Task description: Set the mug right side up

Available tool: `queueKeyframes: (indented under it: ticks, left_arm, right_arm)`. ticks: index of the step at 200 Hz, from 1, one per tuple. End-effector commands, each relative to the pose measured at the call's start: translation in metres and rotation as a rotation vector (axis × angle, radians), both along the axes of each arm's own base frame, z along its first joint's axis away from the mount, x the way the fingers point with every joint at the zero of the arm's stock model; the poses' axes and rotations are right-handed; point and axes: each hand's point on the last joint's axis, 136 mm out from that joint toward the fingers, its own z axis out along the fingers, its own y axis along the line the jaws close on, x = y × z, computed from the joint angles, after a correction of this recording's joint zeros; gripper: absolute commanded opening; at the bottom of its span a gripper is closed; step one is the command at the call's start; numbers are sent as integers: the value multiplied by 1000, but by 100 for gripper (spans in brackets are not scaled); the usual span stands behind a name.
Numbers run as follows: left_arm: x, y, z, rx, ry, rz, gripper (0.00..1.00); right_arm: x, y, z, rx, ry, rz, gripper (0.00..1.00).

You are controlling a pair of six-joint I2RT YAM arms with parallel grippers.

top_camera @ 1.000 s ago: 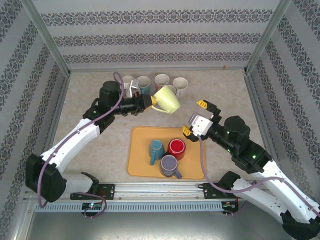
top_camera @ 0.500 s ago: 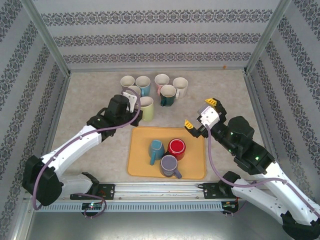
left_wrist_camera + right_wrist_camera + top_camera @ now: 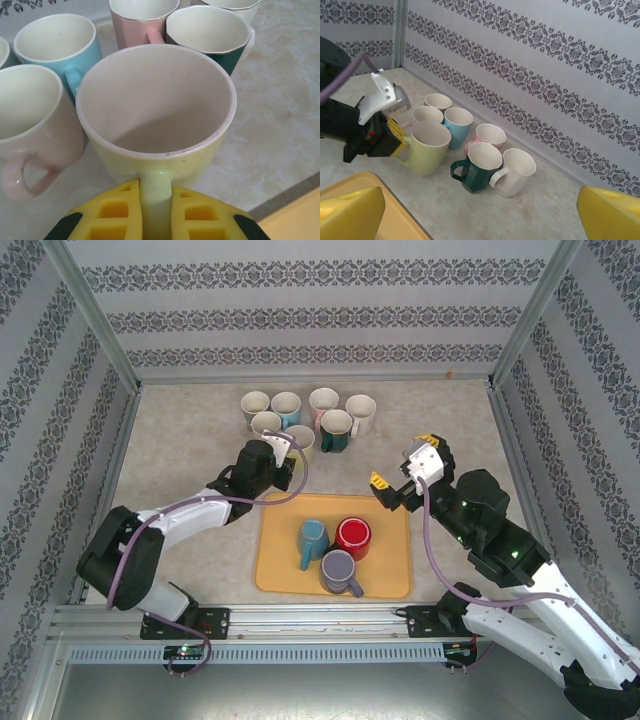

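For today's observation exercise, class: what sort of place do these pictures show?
Probably a robot test booth, not a kitchen: white robot arms bolted to a metal rail, damask-patterned wall panels in aluminium framing, ceramic mugs clustered on a beige tabletop.

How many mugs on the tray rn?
3 on the tray: blue mug left, red mug right of it, purple mug nearest the near edge. None seems hidden.

Bright, even, diffuse light throughout; shadows soft, faint. Soft shading seen inside yellow mug (image 3: 155,105). Yellow fingertips (image 3: 350,212) blurred at lower corners of right wrist view.
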Motion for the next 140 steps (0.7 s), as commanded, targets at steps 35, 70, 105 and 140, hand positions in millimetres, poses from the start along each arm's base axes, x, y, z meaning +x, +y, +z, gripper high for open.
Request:
queueKeyframes:
  ticks: [35, 70, 105, 140]
  left_arm:
    - [39, -8, 35, -11, -228, 56, 0]
    - [48, -7, 21, 3, -219, 73, 0]
    - [57, -9, 10, 0, -207, 81, 0]
    - [65, -7, 2, 12, -200, 109, 3]
  right_arm:
    - [-6, -2, 2, 58, 24, 10, 98]
    - [-4, 0, -6, 57, 42, 11, 98]
    - [-3, 1, -10, 50, 51, 10, 98]
    - [-4, 0, -13, 49, 62, 11, 98]
